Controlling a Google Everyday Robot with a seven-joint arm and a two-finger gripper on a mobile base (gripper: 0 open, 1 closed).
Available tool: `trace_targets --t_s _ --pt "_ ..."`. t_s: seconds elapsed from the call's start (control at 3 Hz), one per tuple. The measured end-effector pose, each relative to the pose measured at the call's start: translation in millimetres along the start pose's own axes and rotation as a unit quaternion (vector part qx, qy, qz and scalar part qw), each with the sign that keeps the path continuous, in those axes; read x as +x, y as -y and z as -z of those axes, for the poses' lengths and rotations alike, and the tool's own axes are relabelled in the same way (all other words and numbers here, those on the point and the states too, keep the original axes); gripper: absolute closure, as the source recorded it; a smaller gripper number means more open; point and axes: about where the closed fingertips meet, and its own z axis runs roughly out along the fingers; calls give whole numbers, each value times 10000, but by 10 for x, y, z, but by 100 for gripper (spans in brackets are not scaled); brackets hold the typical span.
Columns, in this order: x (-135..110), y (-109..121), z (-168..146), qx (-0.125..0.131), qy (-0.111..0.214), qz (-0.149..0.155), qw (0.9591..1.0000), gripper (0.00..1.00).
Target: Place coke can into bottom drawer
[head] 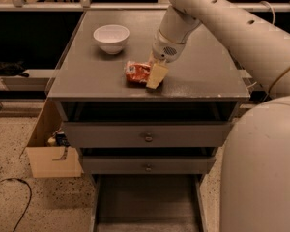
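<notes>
1. One bottom drawer [145,204], at the bottom centre of the frame, is pulled out with its flat floor in view.
2. Two knobbed drawers [146,135] sit above it.
3. One coke can [137,73] lies on the worktop [208,76] at mid-frame. The one end effector [153,77] is against its right side; whether it grips the can cannot be told.
4. One white bowl [111,37] stands apart, toward the upper left.

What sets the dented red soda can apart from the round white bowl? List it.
The dented red soda can lies on its side; the round white bowl stands upright. The can is smaller than the bowl. The gripper is at the can's right end, away from the bowl. Both sit on the grey cabinet.
</notes>
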Motion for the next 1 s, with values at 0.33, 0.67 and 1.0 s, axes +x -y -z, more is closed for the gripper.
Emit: trace_targets --t_s 0.33,0.67,1.0 --pt "-10 20 54 9 69 -38 10000 100" --pt "3 64 248 143 73 -53 9999 100" --pt "206 10 733 484 -49 -153 9987 100"
